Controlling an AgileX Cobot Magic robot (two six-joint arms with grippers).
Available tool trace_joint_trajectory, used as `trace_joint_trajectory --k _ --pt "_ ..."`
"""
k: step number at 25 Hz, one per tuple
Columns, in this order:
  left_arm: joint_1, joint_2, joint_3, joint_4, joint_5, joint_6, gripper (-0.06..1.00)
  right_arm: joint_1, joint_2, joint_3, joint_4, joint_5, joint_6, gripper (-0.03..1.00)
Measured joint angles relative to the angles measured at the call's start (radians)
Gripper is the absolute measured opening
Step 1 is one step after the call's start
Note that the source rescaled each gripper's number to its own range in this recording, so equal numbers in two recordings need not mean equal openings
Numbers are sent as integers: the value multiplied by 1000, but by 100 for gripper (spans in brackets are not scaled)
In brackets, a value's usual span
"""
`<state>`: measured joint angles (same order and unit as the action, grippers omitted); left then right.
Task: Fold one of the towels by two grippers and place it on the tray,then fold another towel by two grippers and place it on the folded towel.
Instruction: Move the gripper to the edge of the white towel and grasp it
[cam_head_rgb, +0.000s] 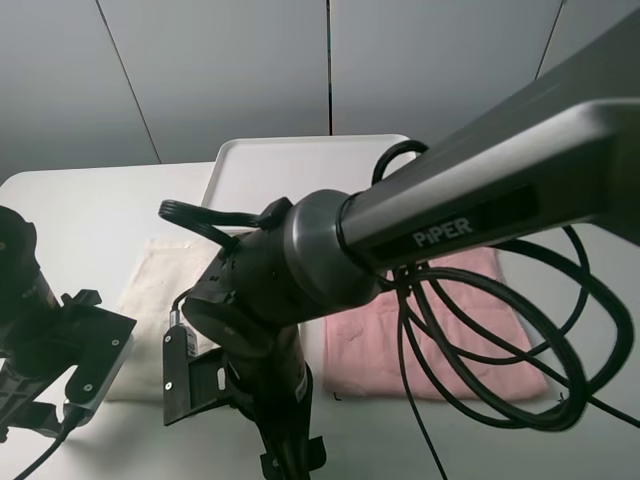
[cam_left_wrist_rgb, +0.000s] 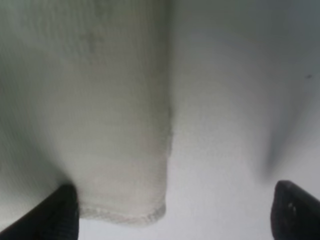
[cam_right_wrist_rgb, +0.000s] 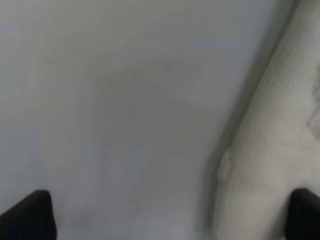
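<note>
Exterior high view: tray (cam_head_rgb: 300, 165) at 12 o'clock shows no towel; white towel (cam_head_rgb: 160, 285) at 9 o'clock and pink towel (cam_head_rgb: 480, 330) at 4 o'clock lie unfolded. No step is complete. The left gripper (cam_left_wrist_rgb: 172, 215) and right gripper (cam_right_wrist_rgb: 167, 217) gape wide at the white towel's edge, holding nothing.

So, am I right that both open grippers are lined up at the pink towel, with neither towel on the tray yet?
Not quite: they are at the cream towel, not the pink towel. Both wrist views show cream cloth by the open left gripper and right gripper. The rest holds: neither towel is on the tray.
</note>
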<state>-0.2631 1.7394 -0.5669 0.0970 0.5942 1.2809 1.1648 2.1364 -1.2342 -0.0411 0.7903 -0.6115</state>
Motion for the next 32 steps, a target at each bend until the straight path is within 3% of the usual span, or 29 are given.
trace_joint_trajectory --k 4,6,11,15,21,25,28,32 --pt "0 2 0 0 0 0 99 0 3 -2 -2 2 0 95" --pt "0 2 0 0 0 0 99 0 6 -6 -13 2 2 81" --pt "-2 2 0 0 0 0 99 0 6 -7 -54 -34 24 30" --pt "-2 2 0 0 0 0 99 0 8 -7 -102 -60 76 5" --pt "-2 2 0 0 -7 2 99 2 8 -7 -107 -64 91 1" --pt "-2 2 0 1 -27 -19 91 2 8 -7 -109 -64 91 1" --pt "-2 4 0 7 -50 -23 74 2 8 -7 -109 -64 93 1" --pt "-2 6 0 11 -71 -23 36 2 8 -7 -109 -64 93 1"
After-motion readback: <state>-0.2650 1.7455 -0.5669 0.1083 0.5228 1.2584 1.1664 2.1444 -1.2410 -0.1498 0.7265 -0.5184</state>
